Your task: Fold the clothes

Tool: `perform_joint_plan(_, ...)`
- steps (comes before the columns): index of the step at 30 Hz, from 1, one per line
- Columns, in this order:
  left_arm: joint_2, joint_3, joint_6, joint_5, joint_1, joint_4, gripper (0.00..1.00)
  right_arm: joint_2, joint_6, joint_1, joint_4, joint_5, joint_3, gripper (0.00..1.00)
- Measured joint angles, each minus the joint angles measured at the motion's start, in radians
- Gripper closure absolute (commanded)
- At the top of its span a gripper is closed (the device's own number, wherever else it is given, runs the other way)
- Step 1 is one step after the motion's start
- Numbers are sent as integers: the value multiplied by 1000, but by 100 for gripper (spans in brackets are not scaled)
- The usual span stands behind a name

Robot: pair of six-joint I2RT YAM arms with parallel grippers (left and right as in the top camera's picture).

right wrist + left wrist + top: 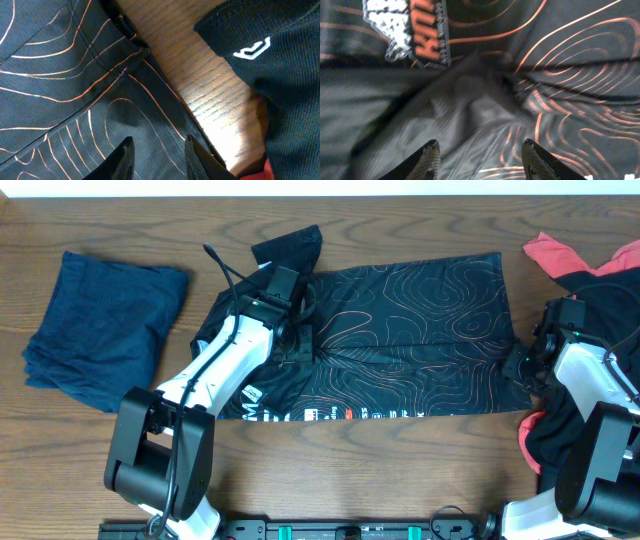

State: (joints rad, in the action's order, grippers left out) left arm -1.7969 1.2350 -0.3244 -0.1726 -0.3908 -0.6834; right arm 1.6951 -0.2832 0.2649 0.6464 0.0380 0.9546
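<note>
Black jersey [400, 340]: you have it spread flat at the centre of the table [400, 465].
Left gripper [480, 159]: jaws wide apart above the fabric on the jersey's 9 o'clock side, nothing clamped.
Right gripper [157, 157]: jaws parted over the 3 o'clock hem, released.
Navy garment [100, 325]: 9 o'clock.
Plain black garment [280, 75] and red garment [555, 255]: 3 o'clock.

Spread flat mid-table, black jersey [420, 330] with orange lines; folded navy garment [100, 325] far left; red-and-black heap [585, 265] far right.
</note>
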Motion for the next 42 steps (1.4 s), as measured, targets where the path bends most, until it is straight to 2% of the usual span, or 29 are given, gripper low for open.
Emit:
perform_joint_plan(3, 4, 0, 9, 20, 19, -22, 44, 0, 3, 0, -1, -1, 0, 68)
perform_joint_plan(4, 11, 0, 10, 24, 33, -20, 43, 0, 12, 0, -1, -7, 0, 64)
perform_joint_plan(6, 32, 0, 11, 31, 61, -8, 32, 0, 39, 0, 2, -24, 0, 55)
perform_joint_plan(8, 68, 1, 21, 34, 97, 5, 28, 0, 58, 0, 29, -40, 11, 45)
perform_joint_plan(15, 94, 136, 109, 3, 213, 10, 17, -33, 112, 0, 53, -87, 182, 31)
perform_joint_plan(19, 40, 266, 159, -24, 270, 53, 11, -62, 158, -2, 57, -169, 268, 29)
perform_joint_plan(24, -123, 354, 201, -83, 316, 258, 9, -68, 191, -21, 83, -257, 275, 30)
perform_joint_plan(32, -401, 357, 202, -160, 323, 550, 10, -68, 201, -26, 99, -291, 275, 31)
perform_joint_plan(42, -522, 359, 183, -179, 323, 708, 12, -68, 201, -26, 98, -293, 275, 34)
